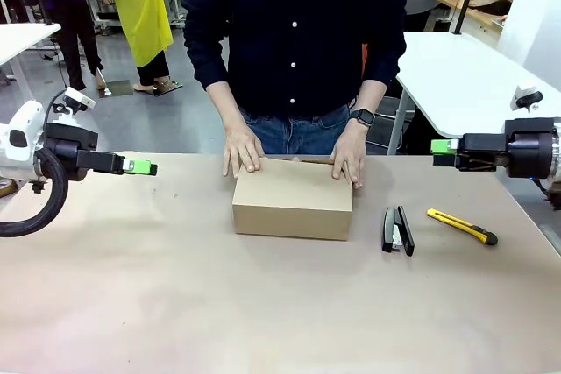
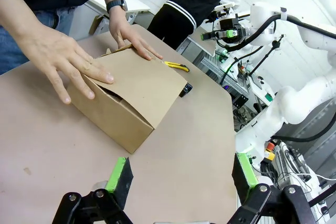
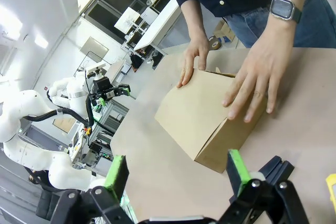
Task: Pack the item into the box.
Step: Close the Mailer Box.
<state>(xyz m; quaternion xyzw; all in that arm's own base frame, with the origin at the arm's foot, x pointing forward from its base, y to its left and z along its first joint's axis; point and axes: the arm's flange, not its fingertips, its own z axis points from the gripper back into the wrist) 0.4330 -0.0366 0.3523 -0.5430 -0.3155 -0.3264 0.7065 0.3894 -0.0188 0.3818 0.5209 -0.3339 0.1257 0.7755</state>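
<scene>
Surface: a tan, paper-covered table [image 1: 175, 304], flat and matte, running the full width of the front view. Room: a workshop floor in grey, white tables at 10 and 2 o'clock behind the person, and someone in a yellow apron farther back at 11 o'clock.

The box [image 1: 293, 198]: brown corrugated carton, lid down, at table centre toward 12 o'clock. A person in a dark buttoned shirt stands at the far edge with both hands on its far corners: one hand [image 1: 242, 150] at the carton's 11 o'clock corner, the watch-wearing hand [image 1: 349, 157] at its 1 o'clock corner. In the left wrist view the lid's front flap stands slightly proud of the wall, leaving a dark slit.

The item: cannot be seen; with the lid down, whether it lies inside cannot be told.

Black stapler [image 1: 398, 230]: lying at 3 o'clock of the carton, near but apart from it.

Yellow utility knife [image 1: 462, 226]: farther out at 3 o'clock, beyond the stapler, angled.

Left gripper [image 1: 140, 166]: held above the table edge at 9 o'clock, well apart from the carton; the left wrist view shows its fingers spread wide, grasping nothing.

Right gripper [image 1: 443, 146]: at 3 o'clock, raised, well clear of everything; fingers likewise spread and empty in the right wrist view.
</scene>
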